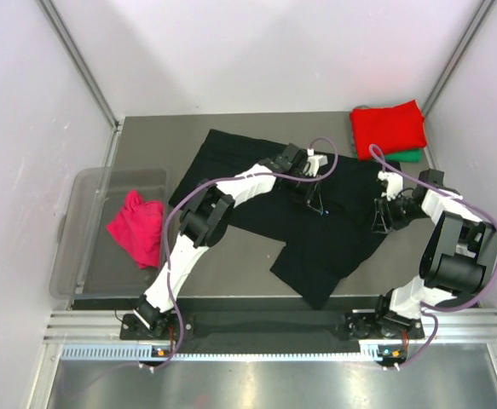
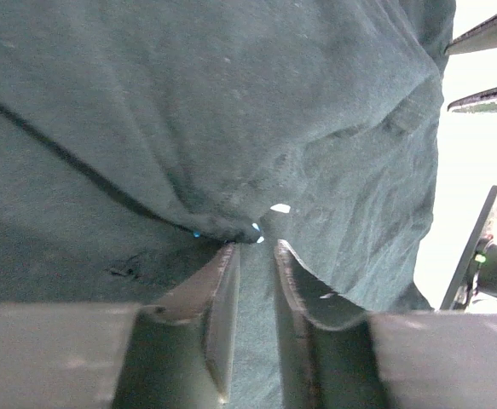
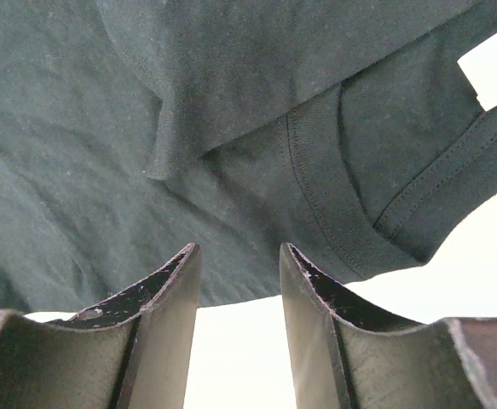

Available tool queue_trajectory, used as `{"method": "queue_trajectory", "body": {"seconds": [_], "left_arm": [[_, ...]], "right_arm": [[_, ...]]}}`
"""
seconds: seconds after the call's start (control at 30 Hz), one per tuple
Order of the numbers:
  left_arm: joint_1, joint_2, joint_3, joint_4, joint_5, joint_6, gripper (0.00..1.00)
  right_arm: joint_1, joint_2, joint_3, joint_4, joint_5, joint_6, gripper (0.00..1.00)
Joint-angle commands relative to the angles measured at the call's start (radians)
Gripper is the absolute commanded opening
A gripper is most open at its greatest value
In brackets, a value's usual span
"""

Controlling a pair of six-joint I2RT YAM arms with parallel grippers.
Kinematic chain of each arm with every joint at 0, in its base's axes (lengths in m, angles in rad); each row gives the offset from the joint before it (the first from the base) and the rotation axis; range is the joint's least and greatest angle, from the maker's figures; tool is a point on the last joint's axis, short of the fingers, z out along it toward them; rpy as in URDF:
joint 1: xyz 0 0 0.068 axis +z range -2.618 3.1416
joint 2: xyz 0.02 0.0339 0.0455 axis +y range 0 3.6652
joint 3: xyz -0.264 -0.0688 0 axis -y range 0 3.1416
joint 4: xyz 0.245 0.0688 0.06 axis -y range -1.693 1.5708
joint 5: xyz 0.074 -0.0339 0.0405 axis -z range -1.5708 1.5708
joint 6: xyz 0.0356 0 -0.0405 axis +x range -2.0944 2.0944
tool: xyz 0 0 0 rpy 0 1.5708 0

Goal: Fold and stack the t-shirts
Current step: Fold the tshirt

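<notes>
Surface: grey table (image 1: 231,260), white walls around, viewed from above.
Top view, shirts: black t-shirt (image 1: 333,243) is spread mid-table; red t-shirt (image 1: 389,128) is stacked on green t-shirt (image 1: 412,156) at the far right corner; magenta t-shirt (image 1: 135,226) is bunched in the clear bin (image 1: 69,223).
Top view, arms: left gripper (image 1: 316,204) and right gripper (image 1: 383,220) are placed on the black cloth.
Left wrist: jaws are narrowly parted at a raised fold; a pinch cannot be confirmed.
Right wrist: jaws are held apart at the hem (image 3: 333,204); nothing is clamped.
Risk: if one side is caught and the other missed, a skewed, dragged fold is expected.

Upper right, the red shirt (image 1: 388,128) is hiding most of the green shirt (image 1: 407,156); mid-frame, the black shirt (image 2: 231,111) is crowding the tips of the left hand (image 2: 255,245), leaving its grip unreadable.
</notes>
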Motion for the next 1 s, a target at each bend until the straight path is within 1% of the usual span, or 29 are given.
{"method": "queue_trajectory", "body": {"seconds": [0.0,0.1,0.13,0.47,0.73,0.8,0.83,0.87,0.9,0.93,0.97], "left_arm": [[-0.002,0.001,0.033,0.011,-0.002,0.017,0.19],[-0.002,-0.019,0.022,0.009,0.003,0.023,0.03],[-0.002,-0.025,0.019,0.008,0.001,0.028,0.0],[0.003,-0.12,-0.016,-0.014,-0.017,0.075,0.0],[0.014,-0.154,-0.051,-0.014,-0.017,0.083,0.0],[0.014,-0.163,-0.064,-0.017,-0.035,0.082,0.0],[0.015,-0.163,-0.064,-0.025,-0.04,0.086,0.04],[0.015,-0.156,-0.061,-0.034,-0.045,0.088,0.13],[0.015,-0.151,-0.047,-0.041,-0.06,0.089,0.18],[0.015,-0.145,-0.039,-0.049,-0.072,0.098,0.25],[0.015,-0.134,-0.033,-0.061,-0.083,0.1,0.29]], "right_arm": [[-0.009,-0.012,0.026,0.012,-0.03,-0.001,0.43],[-0.009,-0.009,0.028,0.012,-0.029,-0.001,0.43],[-0.009,-0.007,0.028,0.012,-0.027,0.001,0.43],[-0.009,-0.018,0.026,0.015,-0.052,0.008,0.43],[-0.009,0.007,0.044,0.011,-0.053,0.015,0.42],[-0.009,0.014,0.051,0.014,-0.05,0.019,0.42],[-0.009,0.017,0.054,0.012,-0.047,0.019,0.42],[-0.009,0.019,0.054,0.014,-0.046,0.021,0.42],[-0.009,0.019,0.055,0.014,-0.047,0.021,0.42],[-0.009,0.019,0.057,0.015,-0.05,0.024,0.42],[-0.009,0.02,0.057,0.015,-0.052,0.024,0.42]]}}
